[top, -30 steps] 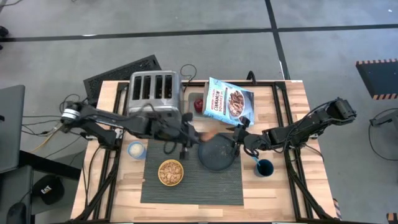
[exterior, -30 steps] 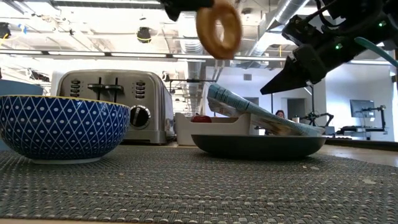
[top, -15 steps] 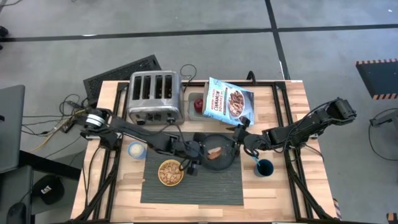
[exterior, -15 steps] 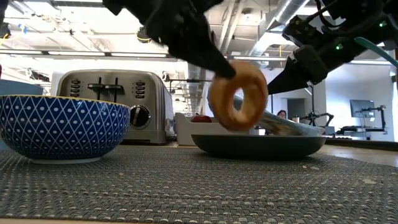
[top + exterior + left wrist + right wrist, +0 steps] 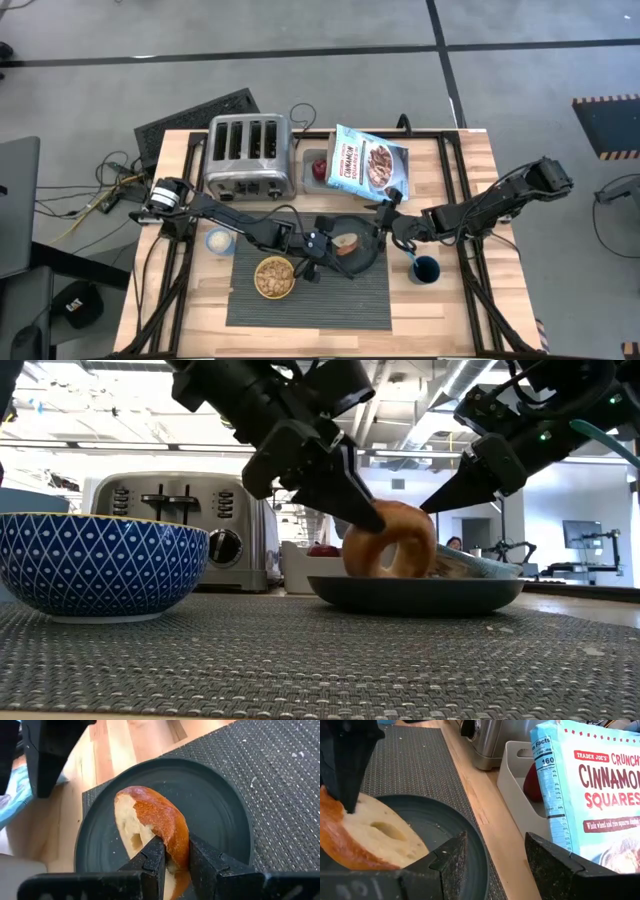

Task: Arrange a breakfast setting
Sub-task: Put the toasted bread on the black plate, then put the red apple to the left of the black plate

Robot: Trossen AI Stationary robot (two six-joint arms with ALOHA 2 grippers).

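The bagel [image 5: 347,241] stands on edge in the dark round plate [image 5: 362,258], which lies on the far right part of the dark grey ribbed placemat [image 5: 310,300]. My left gripper [image 5: 326,246] is shut on the bagel. My right gripper [image 5: 386,230] is open and empty at the plate's right rim, its fingers over the rim [image 5: 470,840]. A bowl of cereal [image 5: 274,277], blue-patterned outside [image 5: 100,565], sits on the placemat's left part. The red apple [image 5: 319,168] lies in a white tray. The dark blue cup [image 5: 425,269] stands right of the placemat. The light blue spoon stands in the cup. My left gripper pinches the bagel's ring [image 5: 172,845] between its two fingers, one on the pale face and one on the brown crust. The fingers [image 5: 350,500] slant down from the table's left. The bagel stands tilted on edge, and the plate's rim hides its lower edge [image 5: 390,572].
The steel toaster [image 5: 248,155] stands at the far left. The blue cereal box [image 5: 368,165] leans beside the white tray at the far middle. A small pale bowl [image 5: 218,241] sits left of the placemat. Bare wood lies near the front corners.
My left gripper has gone from in front of the toaster toward the table's right edge and down to the plate, still shut on the bagel. The bagel, high above the table a second ago, now stands on edge in the plate.
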